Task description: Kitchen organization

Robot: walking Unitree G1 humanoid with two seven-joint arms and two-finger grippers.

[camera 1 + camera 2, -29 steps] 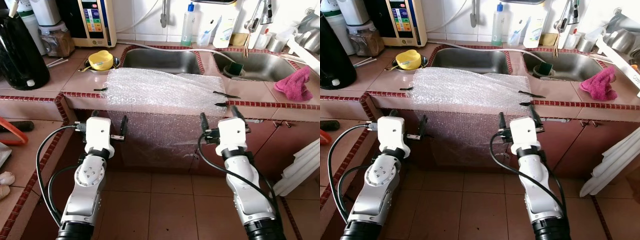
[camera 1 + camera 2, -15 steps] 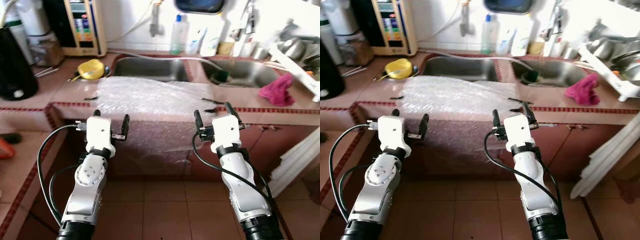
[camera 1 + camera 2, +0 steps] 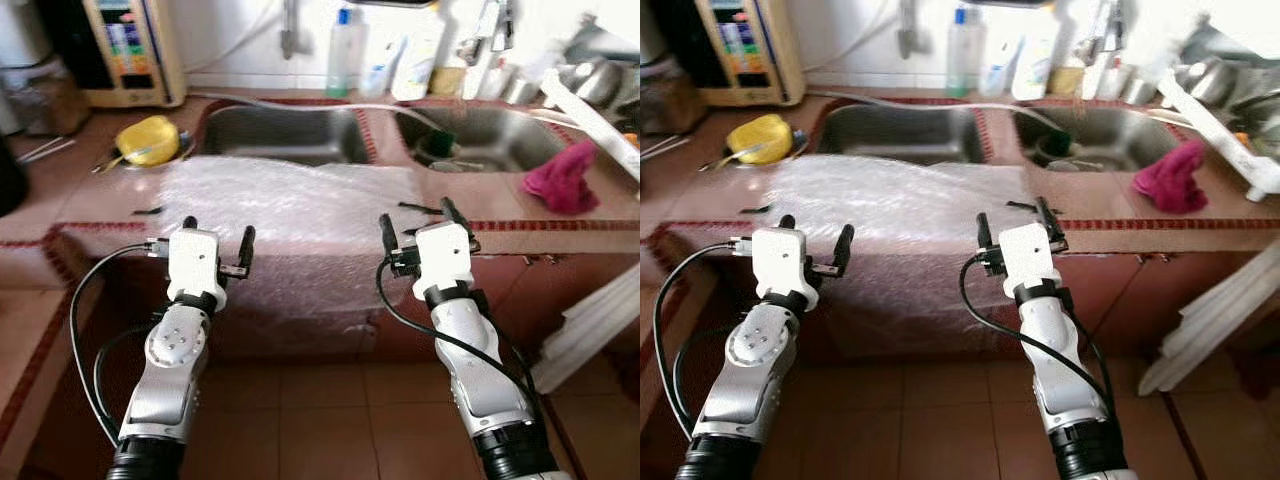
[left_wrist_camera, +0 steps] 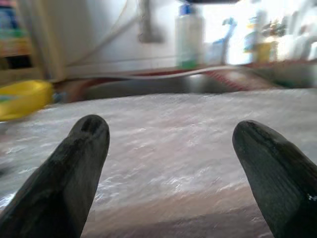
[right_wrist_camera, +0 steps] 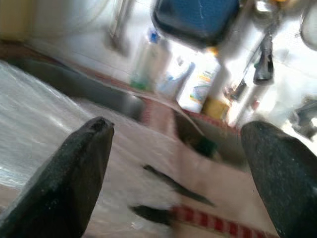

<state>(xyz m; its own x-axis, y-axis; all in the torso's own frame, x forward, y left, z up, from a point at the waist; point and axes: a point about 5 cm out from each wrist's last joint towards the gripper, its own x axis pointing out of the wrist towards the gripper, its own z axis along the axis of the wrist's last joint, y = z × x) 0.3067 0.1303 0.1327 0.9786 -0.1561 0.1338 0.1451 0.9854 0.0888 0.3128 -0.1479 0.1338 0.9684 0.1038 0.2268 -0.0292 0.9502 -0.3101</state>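
Observation:
A sheet of bubble wrap (image 3: 290,200) is taped over the tiled counter edge in front of the left sink (image 3: 275,132) and hangs down the cabinet front. My left gripper (image 3: 217,240) is open, held just above the counter edge at the sheet's left part, with nothing between its fingers (image 4: 74,173). My right gripper (image 3: 417,224) is open too, above the counter edge at the sheet's right side. A yellow bowl (image 3: 147,140) sits on the counter left of the sink. A pink cloth (image 3: 562,180) lies at the counter's right.
A second sink (image 3: 485,135) with a green sponge lies to the right. Bottles (image 3: 340,52) stand along the back wall and a white appliance (image 3: 125,50) stands back left. White slats (image 3: 600,320) lean at the right above the tiled floor (image 3: 330,420).
The whole view has shifted and the counter looks closer and lower, so the camera has moved. Both grippers stay open, now nearer the counter edge.

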